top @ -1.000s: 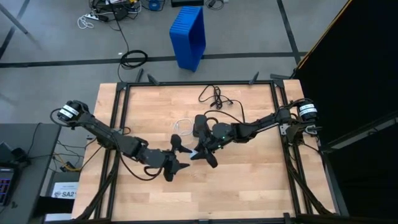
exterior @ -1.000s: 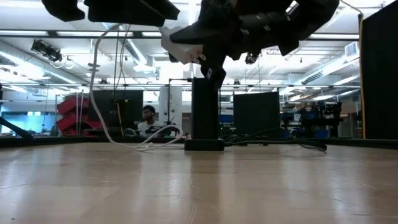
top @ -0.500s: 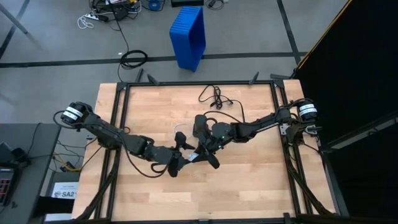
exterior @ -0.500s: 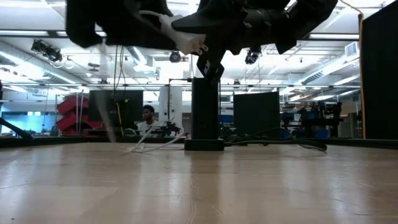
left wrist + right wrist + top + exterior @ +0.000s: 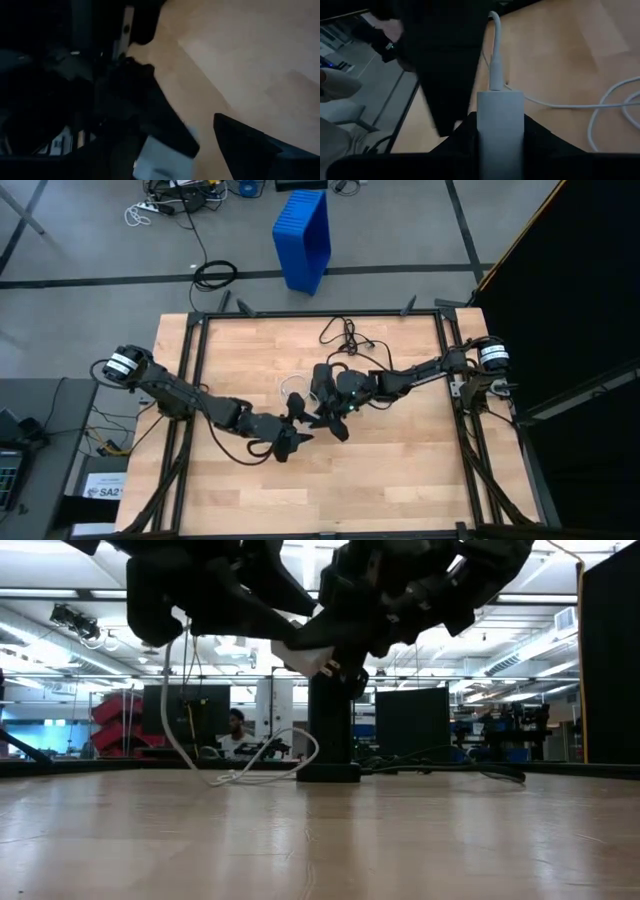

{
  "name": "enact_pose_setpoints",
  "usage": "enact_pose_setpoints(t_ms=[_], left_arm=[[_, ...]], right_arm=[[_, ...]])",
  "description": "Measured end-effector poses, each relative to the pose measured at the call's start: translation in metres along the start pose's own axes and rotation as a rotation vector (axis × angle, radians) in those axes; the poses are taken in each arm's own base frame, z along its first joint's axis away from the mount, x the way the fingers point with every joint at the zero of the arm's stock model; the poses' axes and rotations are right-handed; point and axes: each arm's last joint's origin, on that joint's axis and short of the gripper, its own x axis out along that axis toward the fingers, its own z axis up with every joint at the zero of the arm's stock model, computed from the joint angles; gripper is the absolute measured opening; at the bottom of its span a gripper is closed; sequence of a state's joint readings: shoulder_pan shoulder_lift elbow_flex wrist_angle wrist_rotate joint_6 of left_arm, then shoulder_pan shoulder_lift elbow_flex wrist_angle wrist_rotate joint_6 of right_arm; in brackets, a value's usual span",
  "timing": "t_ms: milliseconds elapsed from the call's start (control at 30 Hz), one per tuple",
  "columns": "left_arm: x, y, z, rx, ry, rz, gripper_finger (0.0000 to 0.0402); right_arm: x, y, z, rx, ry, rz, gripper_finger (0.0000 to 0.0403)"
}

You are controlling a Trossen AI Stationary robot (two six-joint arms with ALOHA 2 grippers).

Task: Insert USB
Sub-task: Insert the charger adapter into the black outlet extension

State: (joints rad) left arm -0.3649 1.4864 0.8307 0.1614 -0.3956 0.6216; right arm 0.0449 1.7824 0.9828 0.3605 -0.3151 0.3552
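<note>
The USB is a thin white cable (image 5: pixel 290 386) with a white block-shaped plug end (image 5: pixel 500 127). Its loops rest on the table (image 5: pixel 240 776) beside the upright black box (image 5: pixel 322 380). My right gripper (image 5: pixel 327 418) is above the table's middle, shut on the plug end. My left gripper (image 5: pixel 297 425) is close against it from the left, open. In the right wrist view one of its dark fingers (image 5: pixel 445 70) stands beside the cable where the cable leaves the plug. Whether the left gripper touches the plug or the cable, I cannot tell. My right gripper pinches the USB's white plug end (image 5: pixel 500 115) between its two fingers, which lie along the plug's sides. The plug is lifted clear (image 5: pixel 305 655) and tilted down. The cable leaves its far end (image 5: pixel 494 60), hangs slack and reaches the table (image 5: pixel 215 778).
The black box's thicker black cord (image 5: pixel 345 335) lies toward the table's far edge. A black frame (image 5: pixel 190 380) runs round the table. Bare wood (image 5: pixel 400 470) lies near and to the right. A blue crate (image 5: pixel 303 235) is on the floor beyond; a person (image 5: pixel 238 730) sits in the room behind.
My left gripper has moved toward the table's right and far side, closing in on the right gripper. My right gripper has sunk a little and tipped the plug end downward. The slack cable has swung, and a loop of it now stands up near the black box.
</note>
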Motion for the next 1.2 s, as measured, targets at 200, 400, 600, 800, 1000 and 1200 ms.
enact_pose_setpoints(t_ms=[200,400,600,800,1000,1200], left_arm=[[0.004,0.007,-0.010,-0.007,0.052,0.004,0.0233],[0.006,0.010,-0.014,0.019,0.063,-0.006,0.0233],[0.006,0.011,-0.011,0.019,0.029,-0.014,0.0233],[0.011,0.006,-0.013,0.045,0.024,-0.056,0.0211],[0.014,0.004,-0.014,0.046,0.023,-0.057,0.0188],[0.014,0.004,-0.014,0.050,0.020,-0.062,0.0182]], right_arm=[[-0.001,-0.004,0.001,0.006,0.004,0.012,0.0065],[-0.001,-0.003,0.001,0.017,0.014,0.032,0.0065],[-0.001,-0.001,0.000,0.040,0.013,0.026,0.0065],[0.000,0.000,-0.002,0.041,0.023,0.028,0.0065],[0.001,0.003,-0.004,0.042,0.032,0.045,0.0065],[0.002,0.007,-0.005,0.044,0.035,0.055,0.0065]])
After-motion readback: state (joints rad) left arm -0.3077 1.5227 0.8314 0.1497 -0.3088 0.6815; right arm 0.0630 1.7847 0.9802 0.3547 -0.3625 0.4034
